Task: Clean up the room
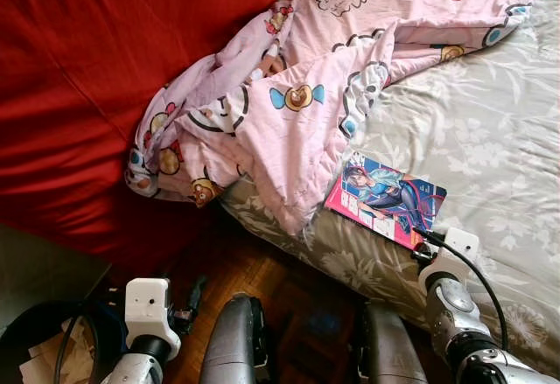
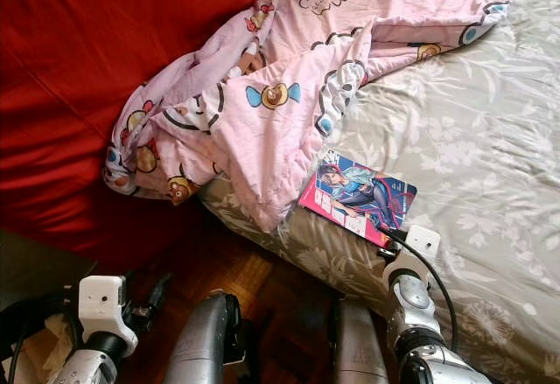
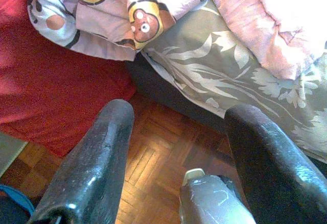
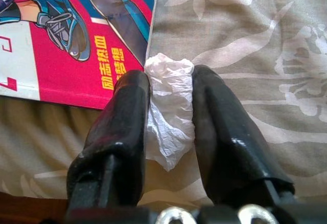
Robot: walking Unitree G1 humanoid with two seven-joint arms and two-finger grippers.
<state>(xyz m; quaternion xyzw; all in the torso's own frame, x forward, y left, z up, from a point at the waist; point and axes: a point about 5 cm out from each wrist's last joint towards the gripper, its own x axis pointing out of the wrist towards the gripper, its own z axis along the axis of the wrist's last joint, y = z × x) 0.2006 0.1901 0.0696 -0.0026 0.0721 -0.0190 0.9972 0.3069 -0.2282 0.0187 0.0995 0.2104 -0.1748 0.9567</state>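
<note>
Here the right end effector [image 4: 168, 106] has its two black fingers [image 4: 120, 132] pressed together on a crumpled white tissue [image 4: 168, 114], pinching it across the middle so that wrinkled ends stick out past the fingertips and back toward the wrist. It sits at the near edge of the bed [image 1: 490, 139], on the grey floral sheet [image 4: 245, 55], just beside the lower corner of a comic book [image 1: 385, 198] with a pink and blue cover. Whether the tissue rests on the sheet or is lifted clear of it cannot be told.

The tissue looks very light and soft, with no stiffness of its own; it should crush rather than resist, so little force is needed, and the risk is likely slipping or tearing if it snags on the sheet. A hold across the bunched middle, as now, seems the safest place.

The book, by contrast, looks flat, thin and smooth, probably best taken by an edge overhanging the bed.

A pink cartoon-print duvet [image 1: 297, 95] lies bunched toward the far edge, spilling over a red cover [image 1: 87, 95]. The left end effector [image 3: 179, 147] hangs low over the parquet floor [image 3: 153, 147], fingers apart and holding nothing.
</note>
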